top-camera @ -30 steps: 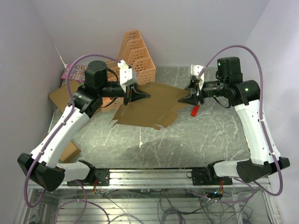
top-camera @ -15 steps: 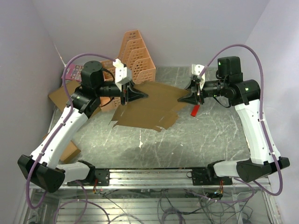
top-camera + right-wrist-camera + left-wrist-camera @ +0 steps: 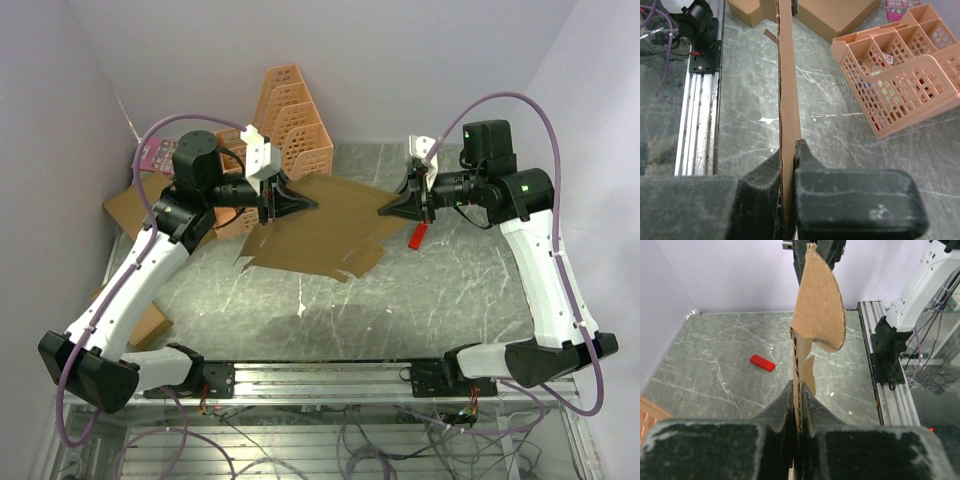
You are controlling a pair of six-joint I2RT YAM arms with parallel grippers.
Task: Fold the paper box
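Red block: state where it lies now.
Top view: the red block lies on the table right of centre, near the right gripper, beside the right edge of the paper box.

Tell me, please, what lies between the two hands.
The paper box spans the gap, the left hand and the right hand each shut on one edge; the top external view shows it.

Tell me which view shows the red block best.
Left wrist: the red block lies whole and unobstructed on the table. Top external shows it small, by the right gripper. Right wrist does not show it.
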